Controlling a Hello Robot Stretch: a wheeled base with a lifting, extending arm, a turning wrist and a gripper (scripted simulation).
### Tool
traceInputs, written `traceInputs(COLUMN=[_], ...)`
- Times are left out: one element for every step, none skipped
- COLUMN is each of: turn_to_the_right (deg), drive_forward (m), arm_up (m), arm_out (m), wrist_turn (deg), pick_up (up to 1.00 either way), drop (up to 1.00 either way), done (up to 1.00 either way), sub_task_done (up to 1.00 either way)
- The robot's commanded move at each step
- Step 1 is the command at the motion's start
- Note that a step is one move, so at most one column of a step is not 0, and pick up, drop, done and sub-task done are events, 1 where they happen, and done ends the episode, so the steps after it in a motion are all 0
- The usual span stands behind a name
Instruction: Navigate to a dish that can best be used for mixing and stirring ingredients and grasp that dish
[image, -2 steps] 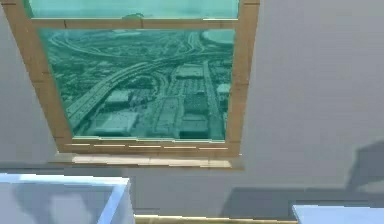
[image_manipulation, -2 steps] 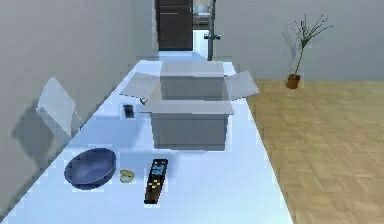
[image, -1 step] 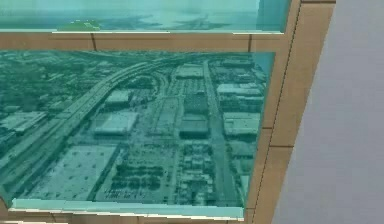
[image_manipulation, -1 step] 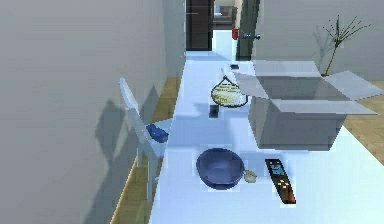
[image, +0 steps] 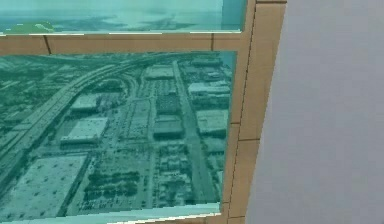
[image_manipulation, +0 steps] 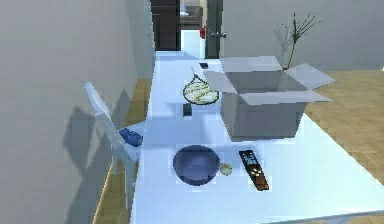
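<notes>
Navigation looks done, with the round dark-blue bowl (image_manipulation: 195, 165) close on the pale worktop (image_manipulation: 315, 165); grasp not yet made, fingers' state I cannot tell

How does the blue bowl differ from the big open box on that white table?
The bowl is round and dark blue; the box is square-cornered and pale grey. The bowl is low and smaller; the box stands taller and wider. The box has flaps folded outward; the bowl has a plain rim. Both stand upright, open at the top, on the table.
</notes>
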Motion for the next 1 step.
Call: traceInputs(turn_to_the_right=[0.0], drive_forward=[0.0], arm_up=[0.5], arm_out=[0.0], wrist_turn=[0.0], pick_up=[0.0], drop=[0.0], done=[0.0], sub_task_done=[0.0])
